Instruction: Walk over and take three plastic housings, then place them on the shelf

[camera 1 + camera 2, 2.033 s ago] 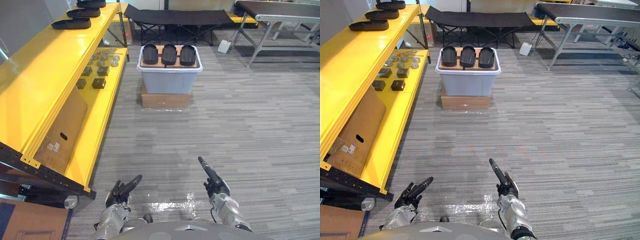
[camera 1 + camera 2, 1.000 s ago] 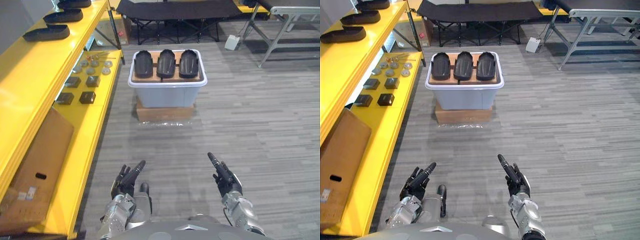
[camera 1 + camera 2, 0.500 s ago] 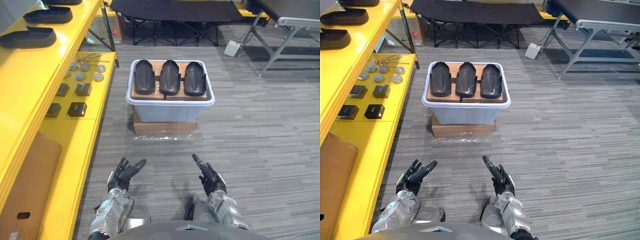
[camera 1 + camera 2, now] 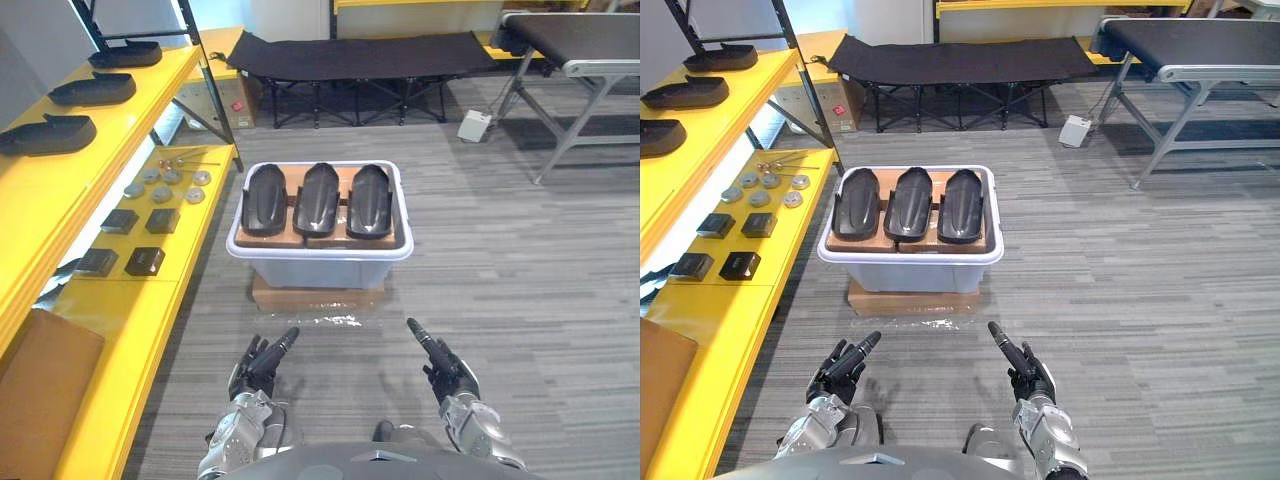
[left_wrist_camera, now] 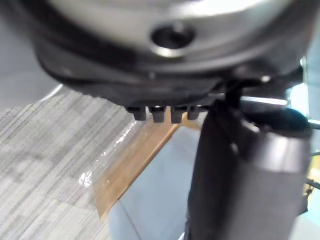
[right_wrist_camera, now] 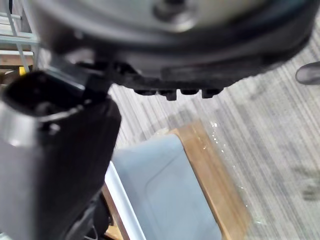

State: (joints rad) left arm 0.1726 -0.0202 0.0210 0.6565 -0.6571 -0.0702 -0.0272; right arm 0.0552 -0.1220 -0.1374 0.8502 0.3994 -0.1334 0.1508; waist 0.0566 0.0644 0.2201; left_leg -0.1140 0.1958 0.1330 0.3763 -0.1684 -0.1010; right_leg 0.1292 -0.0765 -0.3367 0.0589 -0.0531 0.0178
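Three black plastic housings lie side by side on a brown board across the grey bin's top. The left hand and right hand hover before it, fingers straight, empty.

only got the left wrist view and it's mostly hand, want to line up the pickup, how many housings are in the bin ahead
Observer: Three black plastic housings lie side by side on cardboard in the top of the white bin.
Operator: are the hands on anything
Observer: No. The left hand and the right hand hang short of the bin, fingers straight, holding nothing.
Operator: where's the shelf
Observer: The yellow shelf runs along the robot's left side, and three similar black parts lie on its upper level.
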